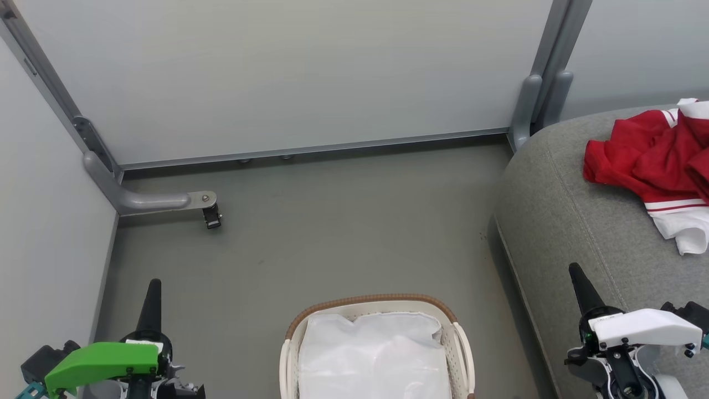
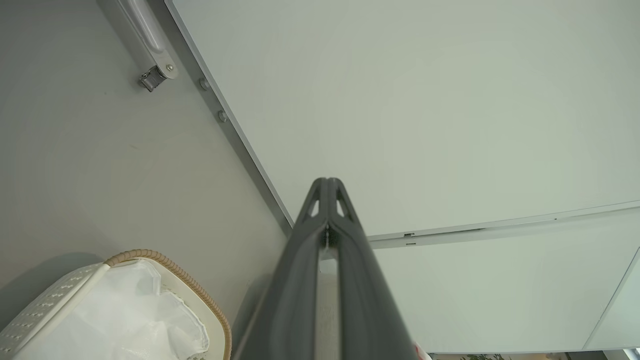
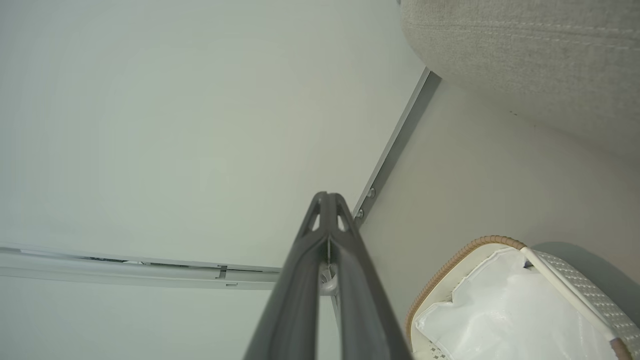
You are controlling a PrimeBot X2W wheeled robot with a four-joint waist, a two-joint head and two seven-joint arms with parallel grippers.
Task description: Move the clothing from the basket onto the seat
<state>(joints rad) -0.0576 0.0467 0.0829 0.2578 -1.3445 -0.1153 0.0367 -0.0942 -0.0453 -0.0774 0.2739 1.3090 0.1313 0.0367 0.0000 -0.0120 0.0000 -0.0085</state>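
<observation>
The bright red fabric clothing with white panels and striped trim (image 1: 648, 160) lies heaped on the large grey woven-fabric seat (image 1: 559, 233), right of and beyond the oval white perforated plastic basket (image 1: 376, 300) with its plain white liner sheet (image 1: 374, 354). Left of the basket, the left hand (image 1: 155, 284) is clenched, grasping nothing. Right of it, the right hand (image 1: 574, 270) is clenched and empty too.

head view looks down at floor (image 1: 332, 238); both wrist views face wall (image 2: 450, 100); all share basket (image 1: 376, 300).
</observation>
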